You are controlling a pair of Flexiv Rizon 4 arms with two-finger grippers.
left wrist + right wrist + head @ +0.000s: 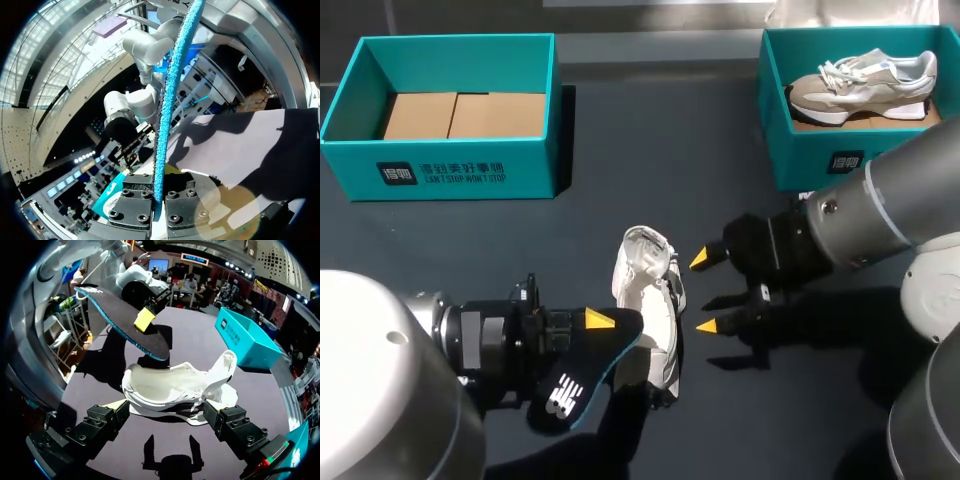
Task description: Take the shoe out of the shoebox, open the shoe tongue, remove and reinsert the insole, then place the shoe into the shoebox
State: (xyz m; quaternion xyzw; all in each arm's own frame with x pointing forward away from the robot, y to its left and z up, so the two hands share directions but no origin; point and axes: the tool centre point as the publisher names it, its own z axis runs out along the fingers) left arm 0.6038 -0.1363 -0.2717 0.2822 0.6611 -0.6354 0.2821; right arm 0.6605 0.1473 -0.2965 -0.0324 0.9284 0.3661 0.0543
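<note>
While the left gripper (603, 322) is clamped on the black insole (570, 385) near the desk's (650, 150) front edge, the white shoe (648, 285) stands on its sole just beside it. The right gripper (705, 293) stands wide open and empty at the shoe's other side.

Place: robot test bench, lab-style.
Surface: dark table (660, 130), left arm (380, 350) and right arm (890, 205) flanking it.
Props: teal left shoebox (460, 172) and right shoebox (802, 165) at the far edge.

Left gripper (603, 324) pinches closed; right gripper (705, 293) holds its fingers apart.
</note>
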